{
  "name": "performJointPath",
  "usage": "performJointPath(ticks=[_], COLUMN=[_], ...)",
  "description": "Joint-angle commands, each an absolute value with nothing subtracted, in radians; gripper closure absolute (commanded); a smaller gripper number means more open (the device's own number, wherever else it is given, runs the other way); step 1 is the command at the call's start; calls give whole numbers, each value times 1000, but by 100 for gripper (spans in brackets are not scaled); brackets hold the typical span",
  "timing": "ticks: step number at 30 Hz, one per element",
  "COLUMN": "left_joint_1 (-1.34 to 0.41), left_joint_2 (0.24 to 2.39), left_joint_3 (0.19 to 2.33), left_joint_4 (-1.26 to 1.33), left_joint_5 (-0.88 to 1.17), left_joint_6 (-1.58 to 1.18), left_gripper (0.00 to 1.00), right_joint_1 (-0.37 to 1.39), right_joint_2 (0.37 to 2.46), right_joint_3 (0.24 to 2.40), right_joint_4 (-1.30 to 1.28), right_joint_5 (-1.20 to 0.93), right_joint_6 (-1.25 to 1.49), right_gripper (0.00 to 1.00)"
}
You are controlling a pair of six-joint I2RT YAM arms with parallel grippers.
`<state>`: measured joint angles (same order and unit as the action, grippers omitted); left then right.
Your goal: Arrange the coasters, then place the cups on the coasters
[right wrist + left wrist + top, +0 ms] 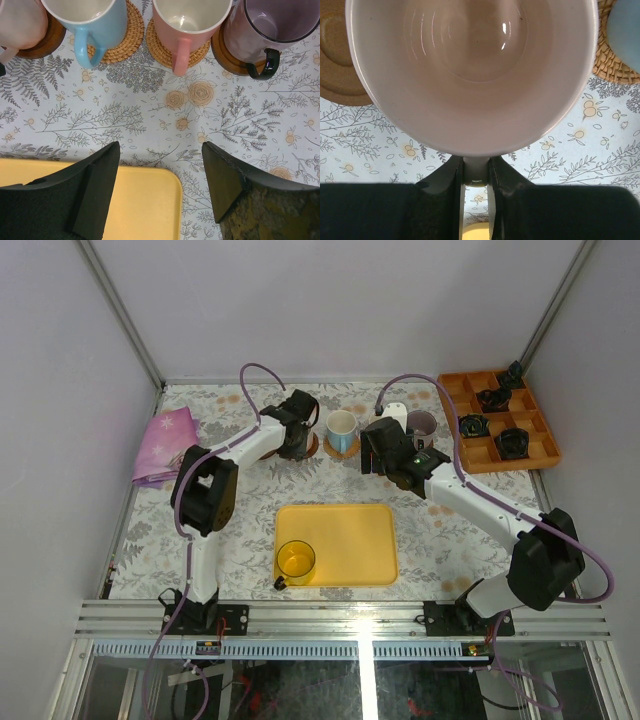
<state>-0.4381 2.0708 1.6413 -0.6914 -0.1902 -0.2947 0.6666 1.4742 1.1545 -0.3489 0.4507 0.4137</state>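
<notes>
My left gripper is shut on the handle of the pale pink cup, which fills the left wrist view. A brown coaster shows beside and partly under it. In the right wrist view the pale pink cup is over a brown coaster. The light blue cup and salmon cup stand on woven coasters, and the mauve cup stands on a brown coaster. My right gripper hangs open and empty in front of that row. The yellow cup stands on the yellow tray.
An orange compartment tray with small black gadgets sits at the back right. A folded purple cloth lies at the back left. The yellow tray's corner lies under my right gripper.
</notes>
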Motion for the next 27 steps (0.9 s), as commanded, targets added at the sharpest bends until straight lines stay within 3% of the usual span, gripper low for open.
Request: performJointPath(ticks=[1, 3, 5, 8, 11, 14, 25, 27], left_joint_1=[-447, -448, -449, -451, -452, -454, -461, -465], left_joint_2=[2066, 2070, 2073, 2072, 2074, 2074, 2051, 2033], left_joint_3=[1696, 1700, 1707, 1711, 1716, 1720, 1707, 1694], left_joint_4=[-677, -681, -689, -690, -690, -691, -707, -712], left_joint_5=[-195, -190, -189, -195, -194, -192, -195, -198], left_joint_6=[-307, -307, -307, -308, -308, -308, -308, -308], left_gripper=[100, 99, 92, 64, 50, 45, 44, 38], right_joint_1=[660, 660, 660, 660, 660, 660, 659, 659], right_joint_2=[1483, 1483, 1483, 1482, 1481, 1482, 1483, 1482], right_joint_3=[1194, 1194, 1194, 1192, 1192, 1191, 1191, 1192], right_joint_4=[-309, -309, -309, -309, -308, -310, -308, -309], right_joint_5=[437, 435, 435, 436, 436, 437, 437, 439], right_joint_6=[406, 407, 407, 406, 405, 405, 403, 403], right_gripper=[26, 26, 26, 26, 26, 25, 25, 25])
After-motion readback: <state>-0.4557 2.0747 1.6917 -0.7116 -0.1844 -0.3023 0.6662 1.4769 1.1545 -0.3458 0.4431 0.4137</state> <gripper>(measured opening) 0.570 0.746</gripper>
